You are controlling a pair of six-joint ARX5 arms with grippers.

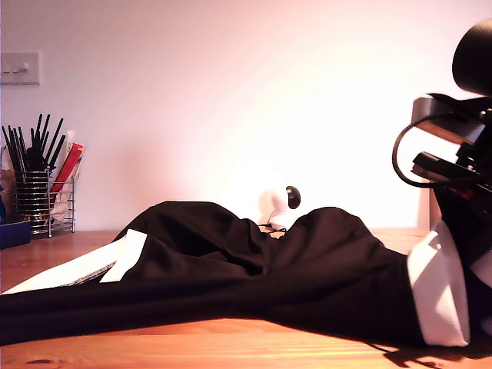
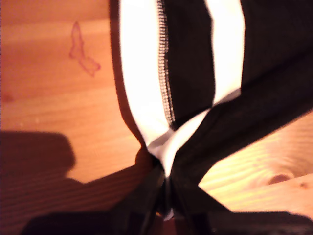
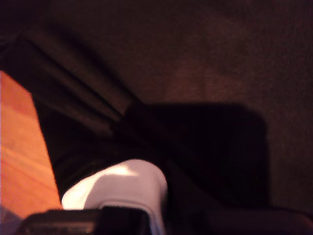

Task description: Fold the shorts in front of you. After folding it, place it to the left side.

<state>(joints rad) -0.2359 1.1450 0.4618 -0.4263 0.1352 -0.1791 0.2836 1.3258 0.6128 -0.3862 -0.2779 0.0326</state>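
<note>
Background clutter on the wooden tabletop (image 1: 231, 346)

Wire basket (image 1: 40, 204) of black utensils and a red-handled item near the tabletop's far edge, exterior view's left; dark blue box (image 1: 14, 232) just beside it. Small white round camera (image 1: 278, 204) at far edge, mid-table. Light switch (image 1: 21, 68) on pale wall (image 1: 231, 92). Reddish stain (image 2: 82, 51) in the wood grain.

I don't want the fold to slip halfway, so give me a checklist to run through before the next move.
1. My first gripper pinching the shorts at a white band: ok, fabric sits between closed jaws.
2. My second gripper holding fabric: cannot tell, its jaws are dark and cut off.
3. Shorts lying flat: not ok, bunched into humps.
4. White camera apart from the cloth: cannot tell, partly hidden behind it.
5. Utensil holder away from the shorts: ok, at the exterior view's left.
</note>
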